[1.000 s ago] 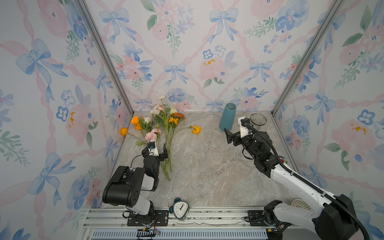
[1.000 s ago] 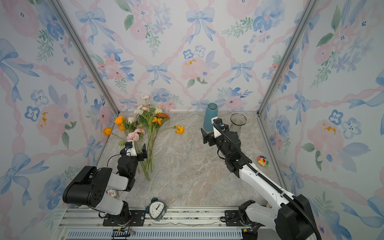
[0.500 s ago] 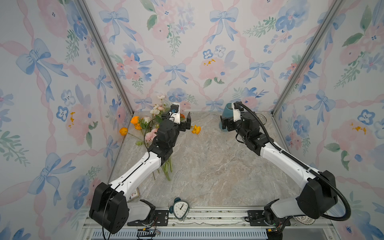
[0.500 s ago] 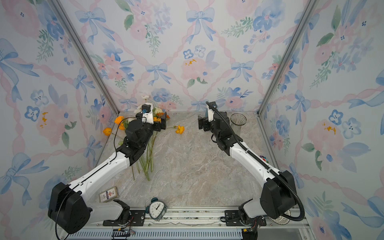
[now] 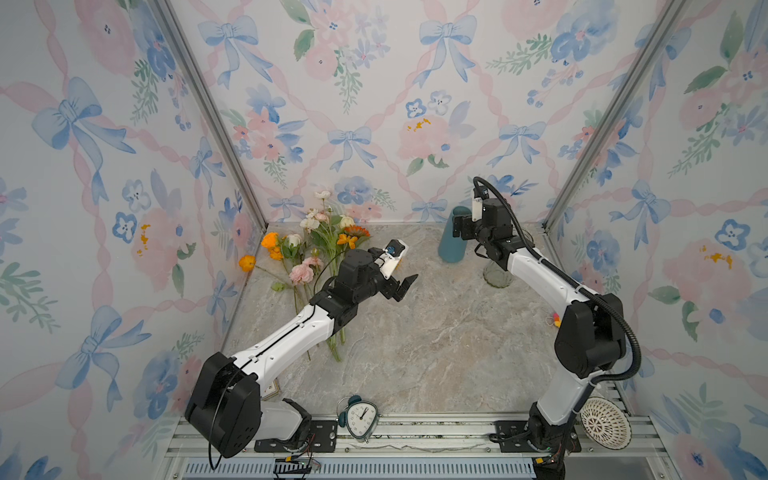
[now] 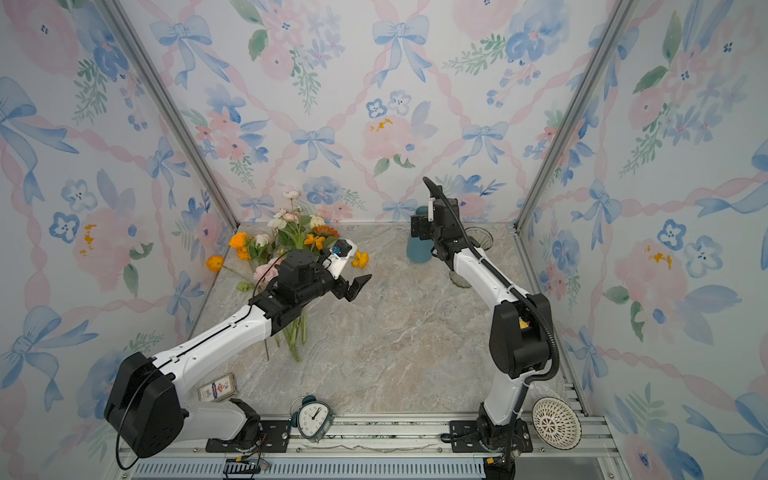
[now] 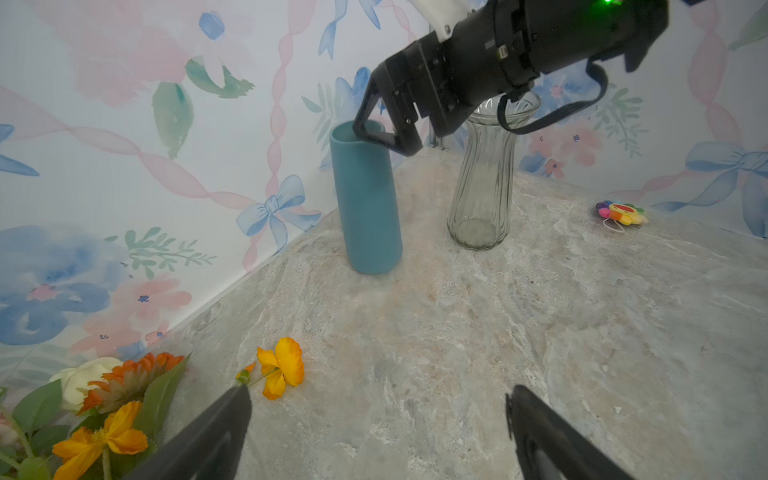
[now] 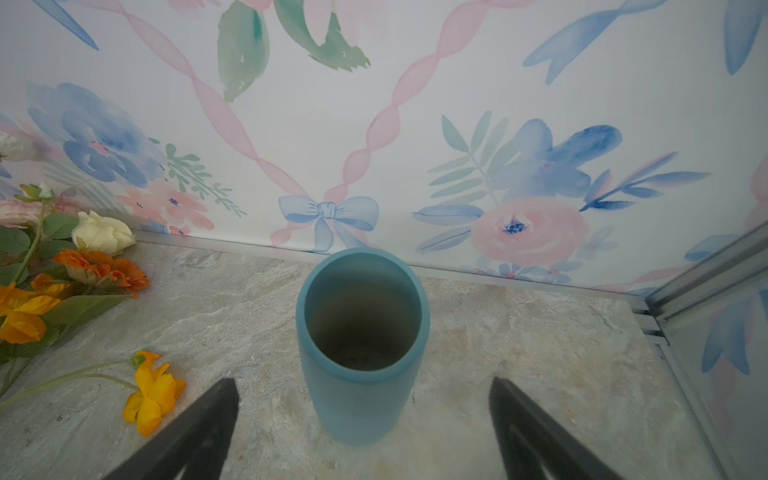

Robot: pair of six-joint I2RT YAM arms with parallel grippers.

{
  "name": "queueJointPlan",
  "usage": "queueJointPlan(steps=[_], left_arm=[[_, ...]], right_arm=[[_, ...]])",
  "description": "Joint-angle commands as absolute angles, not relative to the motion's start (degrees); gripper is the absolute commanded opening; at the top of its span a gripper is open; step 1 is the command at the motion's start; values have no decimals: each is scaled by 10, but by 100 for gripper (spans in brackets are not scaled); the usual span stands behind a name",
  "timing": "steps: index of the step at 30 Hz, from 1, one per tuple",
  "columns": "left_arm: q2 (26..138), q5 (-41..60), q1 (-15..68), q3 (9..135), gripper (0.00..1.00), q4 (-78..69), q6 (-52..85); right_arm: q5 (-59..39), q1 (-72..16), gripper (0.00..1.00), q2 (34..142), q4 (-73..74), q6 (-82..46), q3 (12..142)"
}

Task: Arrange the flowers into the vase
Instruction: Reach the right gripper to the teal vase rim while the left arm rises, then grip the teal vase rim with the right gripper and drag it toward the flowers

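- Nearest, along the bottom edge of both top views, are one alarm clock [image 5: 360, 417], one white bowl [image 5: 605, 422] at lower right and one card box [image 6: 217, 387] at lower left. None of them is part of the task.
- At mid-frame the left gripper [image 7: 379, 395] hovers over the bare counter [image 5: 415, 353], its jaws spread wide and empty.
- Just beyond it, in the left wrist view, one stray orange flower [image 7: 282, 365] lies apart from the rest.
- The flowers [image 5: 320, 249] lie in one loose bunch on the counter at centre left of a top view, partly under the left arm. I count about eleven blooms, so roughly a dozen with the stray, though overlap makes this uncertain.
- One small plush toy [image 7: 621, 212] sits at the right of the left wrist view, well apart from the vases.
- Farthest, by the back wall, stand two upright, empty vases: one teal vase [image 8: 357, 407] and one glass vase [image 7: 482, 183] just beside it.
- The right gripper [image 8: 363, 384] is at the teal vase's rim, its jaws released, spread wider than the vase and grasping nothing. I cannot tell whether it touches the vase.
- I judge the task to be at its very start: no stem is in either vase, and every flower remains to be picked up and placed.
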State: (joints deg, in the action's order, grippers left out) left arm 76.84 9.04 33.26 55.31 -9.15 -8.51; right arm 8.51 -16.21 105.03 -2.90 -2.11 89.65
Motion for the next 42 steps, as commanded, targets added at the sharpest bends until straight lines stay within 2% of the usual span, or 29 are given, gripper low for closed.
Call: queueJointPlan(steps=[1,12,23,30,34,42], left_arm=[[740,92,336,548,98,-105,-99],[724,91,338,540,98,-108,-106],[721,100,338,539,98,-116,-93],[720,100,338,540,98,-116,-92],[720,100,338,540,98,-115,-94],[723,102,338,540,98,-115,-93]], right_arm=[[67,-149,97,1074,-52,-16,936],[16,-145,97,1129,-4,-17,968],[25,-148,97,1204,-39,-30,1038],[23,-148,99,1216,-43,-34,1036],[21,-148,93,1215,-37,-34,1032],[16,-148,66,1205,-23,-29,1018]])
